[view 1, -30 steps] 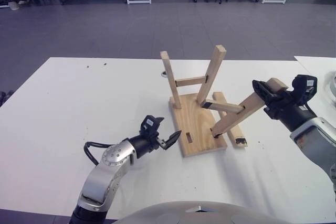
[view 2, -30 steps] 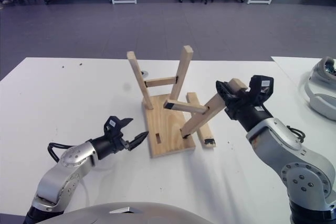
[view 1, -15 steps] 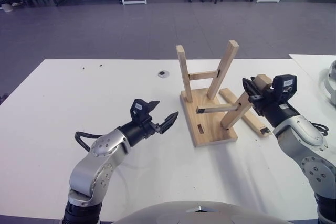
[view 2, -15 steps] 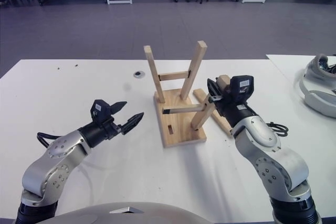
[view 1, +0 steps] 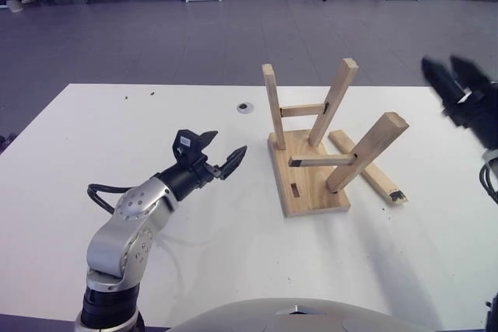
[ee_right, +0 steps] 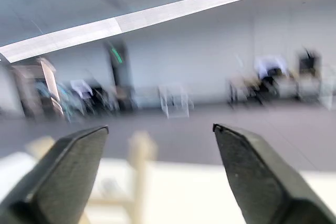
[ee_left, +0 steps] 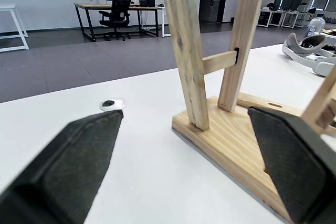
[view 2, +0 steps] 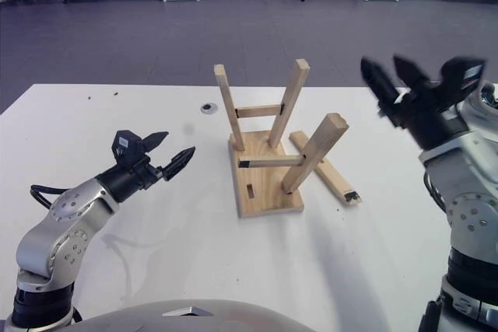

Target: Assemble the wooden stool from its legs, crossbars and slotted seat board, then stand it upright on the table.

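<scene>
The slotted seat board (view 1: 313, 190) lies flat on the white table (view 1: 117, 138). Two legs (view 1: 272, 106) (view 1: 334, 99) stand upright in it, joined by a crossbar (view 1: 302, 110). A third leg (view 1: 366, 152) leans tilted on the board's near right part, with a second crossbar (view 1: 319, 161) sticking out of it. One more leg (view 1: 373, 175) lies flat on the table beside the board. My left gripper (view 1: 230, 144) is open, left of the board and apart from it, and my left wrist view faces the stool (ee_left: 184, 45). My right gripper (view 2: 395, 77) hovers open, above and right of the tilted leg, holding nothing.
A small round grommet (view 1: 244, 106) sits in the table behind the stool's left side. A white headset (ee_left: 312, 51) rests on a neighbouring table to the right. Bare tabletop stretches along the front and the left.
My right gripper let go of the tilted leg, opened and rose up to the right. The leg stays leaning on the board. My left gripper drew back leftward a little.
</scene>
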